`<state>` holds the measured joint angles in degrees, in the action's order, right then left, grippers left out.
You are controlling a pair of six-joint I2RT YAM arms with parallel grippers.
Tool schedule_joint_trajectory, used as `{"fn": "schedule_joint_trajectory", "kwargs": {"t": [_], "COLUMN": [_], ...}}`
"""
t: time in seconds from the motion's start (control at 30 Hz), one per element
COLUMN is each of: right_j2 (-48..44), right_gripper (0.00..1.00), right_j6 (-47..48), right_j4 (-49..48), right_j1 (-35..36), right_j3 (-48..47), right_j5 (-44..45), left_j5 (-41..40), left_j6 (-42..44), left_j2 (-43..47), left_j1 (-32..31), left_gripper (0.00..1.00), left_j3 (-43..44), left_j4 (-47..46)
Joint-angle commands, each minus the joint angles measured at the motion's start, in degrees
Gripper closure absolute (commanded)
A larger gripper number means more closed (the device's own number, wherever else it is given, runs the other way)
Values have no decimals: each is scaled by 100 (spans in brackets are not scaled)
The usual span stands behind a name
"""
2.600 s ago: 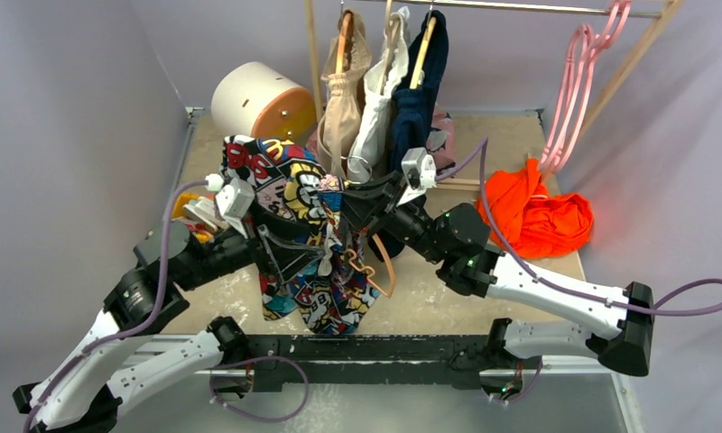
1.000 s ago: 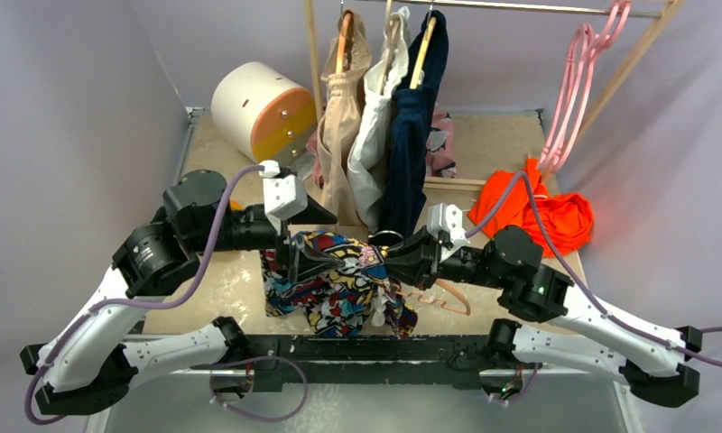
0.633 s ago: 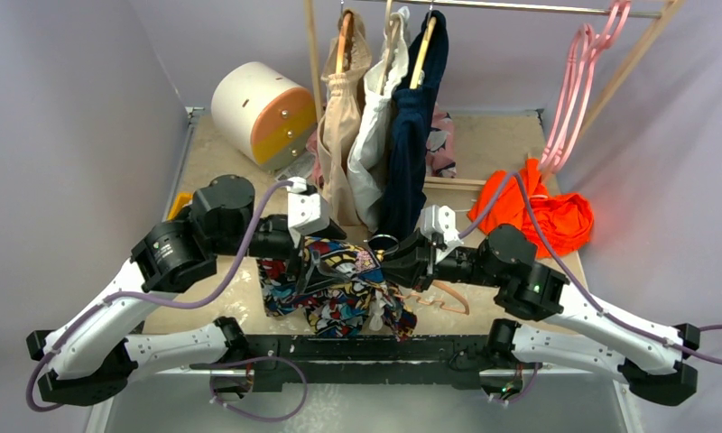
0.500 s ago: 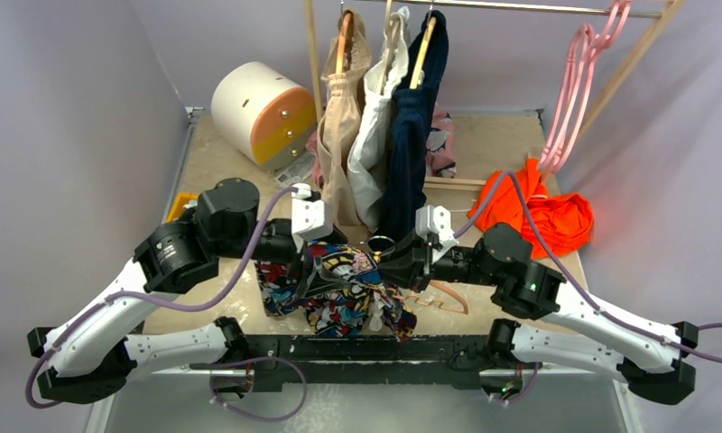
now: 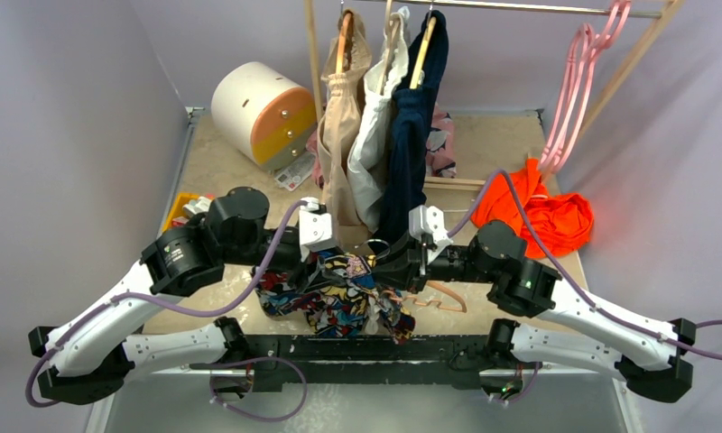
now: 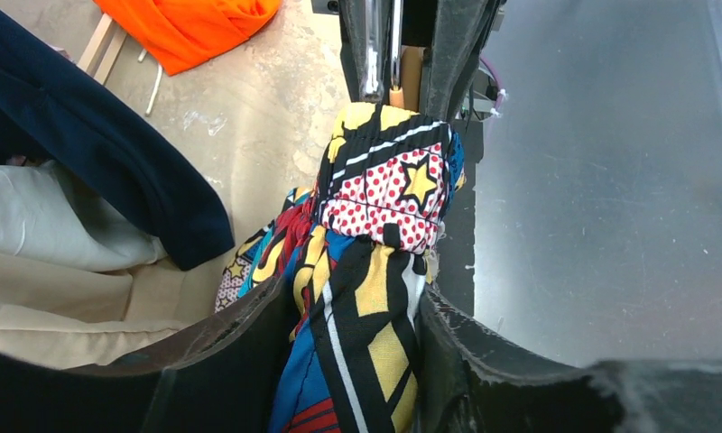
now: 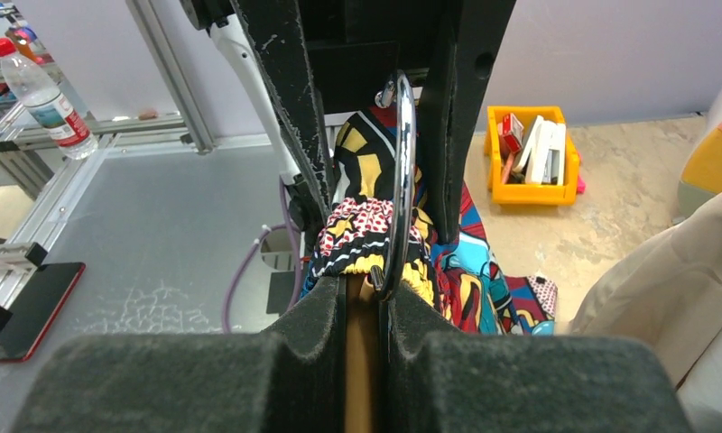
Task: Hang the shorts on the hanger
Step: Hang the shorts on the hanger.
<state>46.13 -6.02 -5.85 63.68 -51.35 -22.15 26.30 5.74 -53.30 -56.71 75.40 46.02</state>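
- The table carried both arms at its near edge, with a clothes rail across the back.
- Beige, white and navy garments hung from the rail on wooden hangers, and pink hangers hung at its right end.
- The shorts were bunched over the table's front centre, between the two wrists. Part of them was lifted and the rest hung down in the air.
- An orange garment lay crumpled at the right.
- A white and orange drum lay on its side at the back left.
- The hanger was just right of the shorts. Its silver hook stood against the printed fabric.
- The left gripper had closed around a thick fold of the shorts, and the fabric touched both fingers.
- The right gripper was clamped on the hanger's peach neck below the hook.
- A yellow bin sat on the table at the left.
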Motion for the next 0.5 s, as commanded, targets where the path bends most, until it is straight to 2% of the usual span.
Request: {"fn": "schedule_joint_trajectory", "kwargs": {"t": [0.0,0.07,0.17,0.23,0.27,0.4,0.47], "right_j2": [-77,-55,-9,25,37,65,65], "right_gripper": [100,100,100,100,100,99,92], "right_j6": [-22,-13,-20,-22,-22,-15,-5], "right_j4": [-550,-554,-558,-562,-567,-491,-371], "right_j1": [-19,-15,-18,-22,-20,-19,-22], "right_j3": [-359,-358,-359,-358,-360,-360,-534], "right_j5": [-221,-249,-309,-339,-338,-218,-166], "left_j5": [46,74,154,202,208,53,-66], "left_j6": [191,172,107,63,24,-84,-109], "left_j2": [56,32,-7,-43,-55,-34,54], "left_j1": [-24,-21,-25,-22,-24,-20,-20], "left_gripper": [57,62,74,94,100,100,100], "left_j3": [-40,-37,-40,-17,-10,-8,-40], "left_j4": [-67,-103,-212,-267,-299,-420,-459]}}
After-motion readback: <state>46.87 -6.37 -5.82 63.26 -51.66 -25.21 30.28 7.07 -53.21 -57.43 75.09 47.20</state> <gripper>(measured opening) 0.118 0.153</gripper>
